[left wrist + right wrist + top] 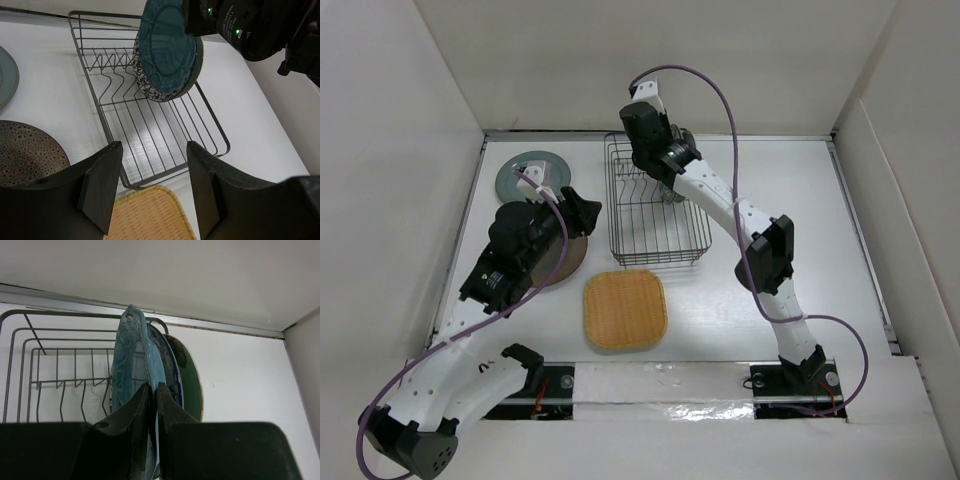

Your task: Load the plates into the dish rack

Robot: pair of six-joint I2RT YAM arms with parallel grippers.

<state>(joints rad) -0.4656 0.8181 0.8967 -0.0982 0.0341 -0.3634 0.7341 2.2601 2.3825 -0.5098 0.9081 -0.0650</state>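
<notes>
No writing, brand, number or sign can be read in any of the three views. Faint pale specks on the left arm (492, 275) are too small to tell as lettering.

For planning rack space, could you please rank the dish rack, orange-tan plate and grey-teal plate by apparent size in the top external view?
1. dish rack
2. orange-tan plate
3. grey-teal plate, only slightly smaller; it lies farther away, so this is unsure
</notes>
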